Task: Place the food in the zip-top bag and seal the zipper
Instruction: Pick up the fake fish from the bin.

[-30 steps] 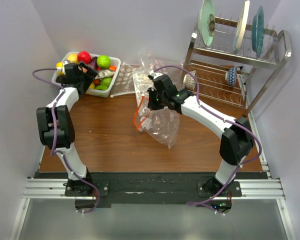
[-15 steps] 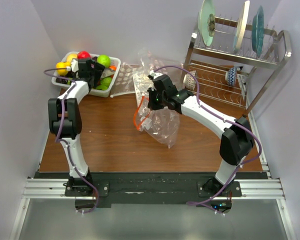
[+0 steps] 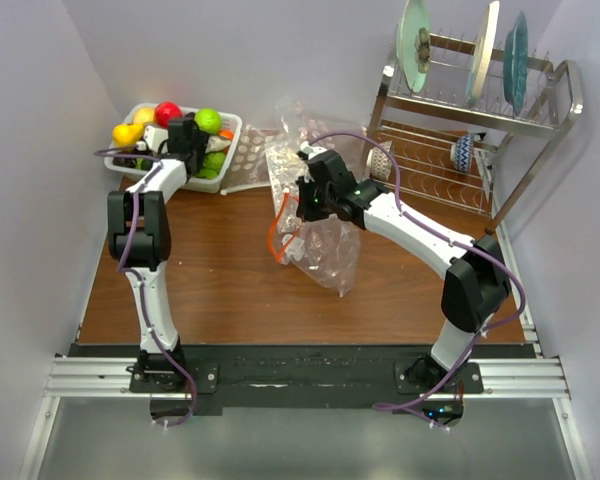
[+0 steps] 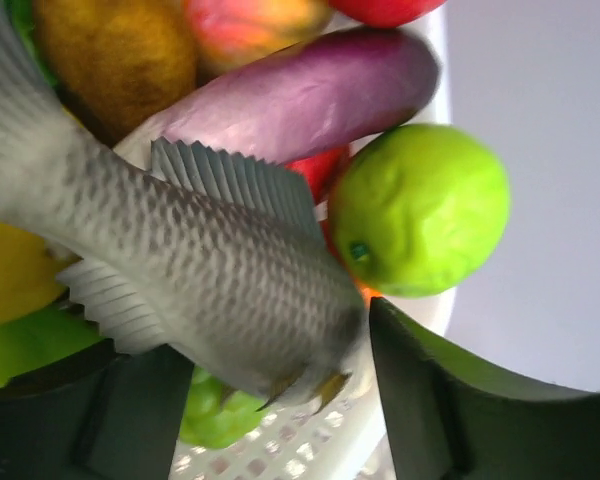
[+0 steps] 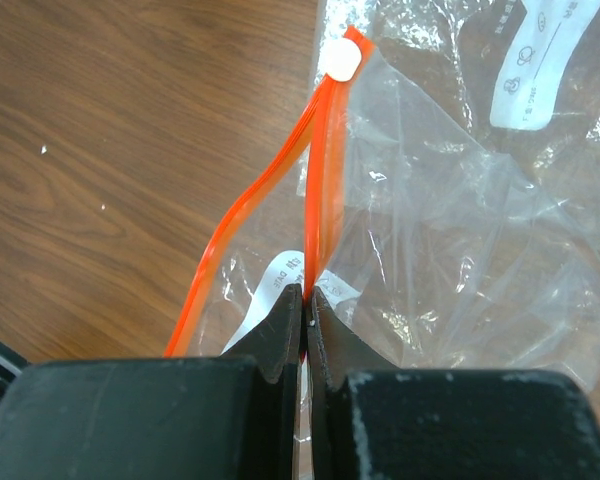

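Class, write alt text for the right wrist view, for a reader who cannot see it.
The right tool is shut on one lip of the orange-red zipper of a clear zip-top bag. The other lip bows left, leaving the mouth open above a brown wooden table.

In the left wrist view, the toy fish point(image 4: 180, 270) is cut off at top left.

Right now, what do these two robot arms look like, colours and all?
The left arm and right arm match: white tube-shaped links, chunky black joints, and a thin purple cable looping alongside each. The left tool and right tool are black, each with two blunt wedge-shaped fingers.
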